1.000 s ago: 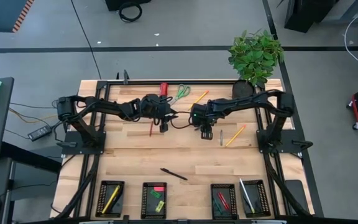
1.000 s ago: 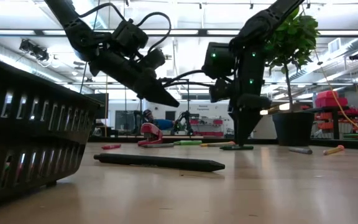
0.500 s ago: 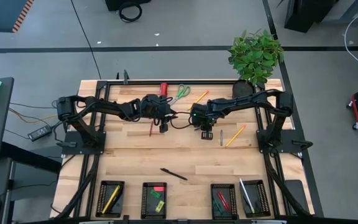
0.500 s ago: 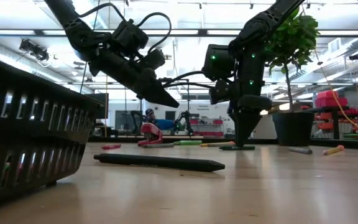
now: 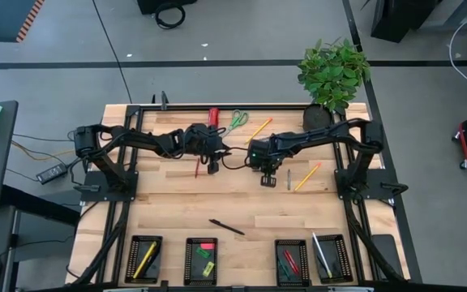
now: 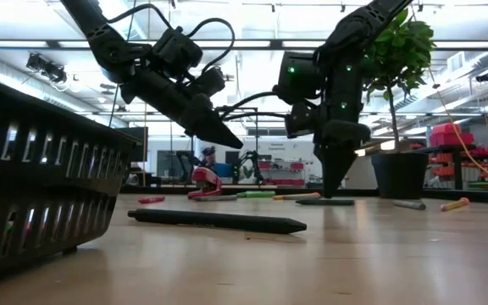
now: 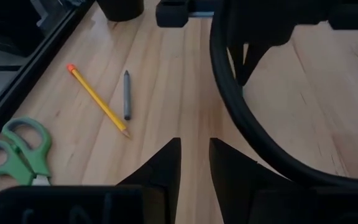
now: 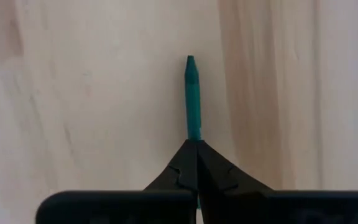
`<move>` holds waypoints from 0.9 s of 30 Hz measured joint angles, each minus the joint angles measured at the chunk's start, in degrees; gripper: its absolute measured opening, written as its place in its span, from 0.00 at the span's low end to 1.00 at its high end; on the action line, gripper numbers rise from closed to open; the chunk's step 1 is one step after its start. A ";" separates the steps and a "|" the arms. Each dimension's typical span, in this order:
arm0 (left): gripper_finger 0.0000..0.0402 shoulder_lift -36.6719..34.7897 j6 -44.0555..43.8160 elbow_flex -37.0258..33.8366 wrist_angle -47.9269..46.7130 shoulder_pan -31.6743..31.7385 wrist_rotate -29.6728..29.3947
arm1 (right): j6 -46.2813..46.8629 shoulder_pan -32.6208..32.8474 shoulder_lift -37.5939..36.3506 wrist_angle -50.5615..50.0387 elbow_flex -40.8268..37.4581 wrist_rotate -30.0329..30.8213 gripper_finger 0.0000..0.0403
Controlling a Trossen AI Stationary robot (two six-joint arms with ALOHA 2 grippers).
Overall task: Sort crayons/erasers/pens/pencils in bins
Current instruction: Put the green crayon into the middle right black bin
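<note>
Right gripper (image 8: 197, 146) is shut just above a green crayon (image 8: 193, 99) at mid-table, left of the yellow pencil (image 5: 306, 177). Left gripper (image 7: 194, 152) hovers beside the scissors (image 5: 234, 122), fingers slightly apart, holding nothing.

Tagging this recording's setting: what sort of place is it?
Probably a robotics lab or workshop: a framed wooden worktable on grey flooring, cables on the floor, and an open hall with ceiling strip lights behind.
</note>
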 joint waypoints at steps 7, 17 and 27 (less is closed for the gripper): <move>0.23 -0.04 -0.05 0.00 -0.69 -0.03 0.02 | 5.27 2.79 -1.08 -0.31 0.13 0.60 0.01; 0.22 -0.04 -0.07 0.00 -2.72 -0.11 -0.02 | 10.85 3.69 -1.08 0.61 0.12 1.95 0.20; 0.21 -0.07 -1.23 0.00 -6.00 -0.46 -0.06 | 13.10 3.82 -1.27 3.49 -4.97 3.17 0.29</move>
